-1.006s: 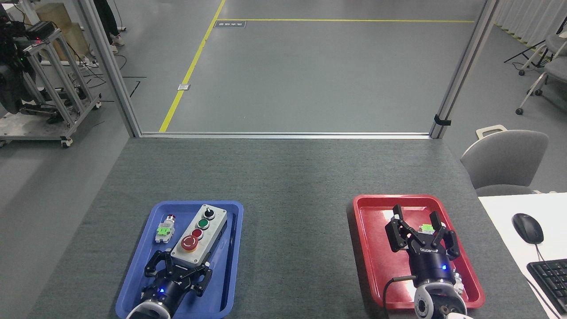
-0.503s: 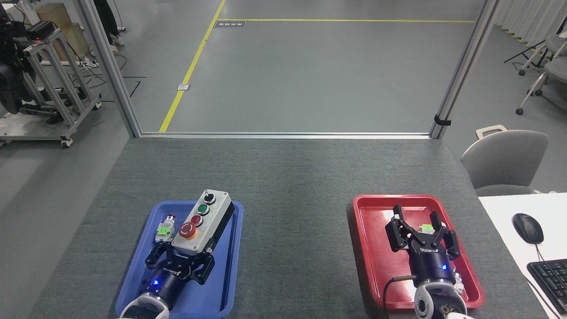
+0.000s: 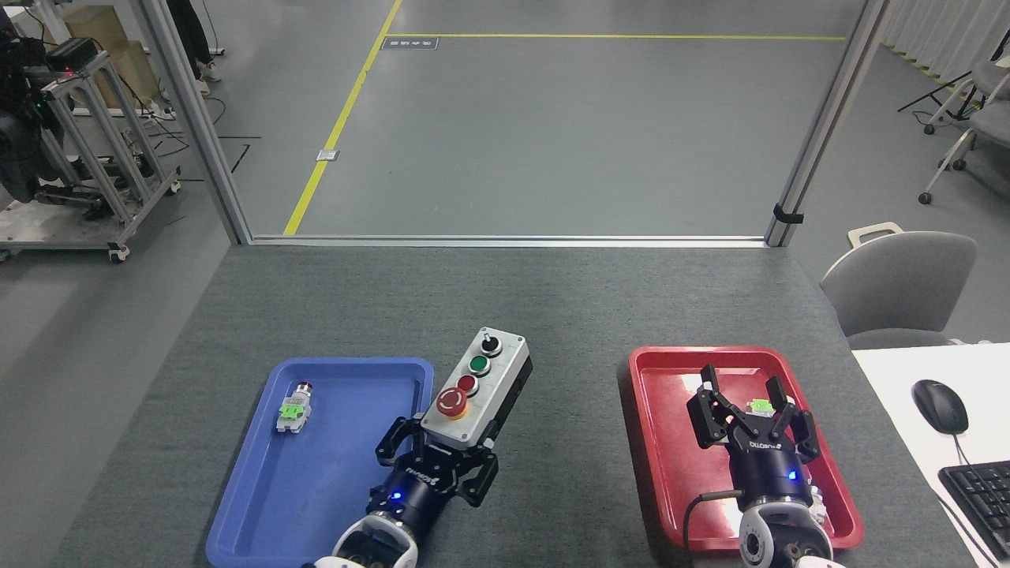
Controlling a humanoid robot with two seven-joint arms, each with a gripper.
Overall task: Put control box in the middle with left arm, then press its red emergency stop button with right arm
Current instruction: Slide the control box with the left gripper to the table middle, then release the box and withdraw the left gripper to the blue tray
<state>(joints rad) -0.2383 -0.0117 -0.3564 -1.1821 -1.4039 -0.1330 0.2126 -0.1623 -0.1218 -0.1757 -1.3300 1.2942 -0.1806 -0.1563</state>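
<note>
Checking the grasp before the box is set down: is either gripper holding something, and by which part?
The left gripper grips the control box by its near short end, beside the red mushroom button. The right gripper is open, holding nothing.

The left arm reaches in from the tabletop's near edge, angled toward the far right, its black left end effector clamped on the near end of the light-grey oblong control box. The right arm rises near the near-right corner, its black right end effector spread wide, fingers pointing at the far edge.
</note>
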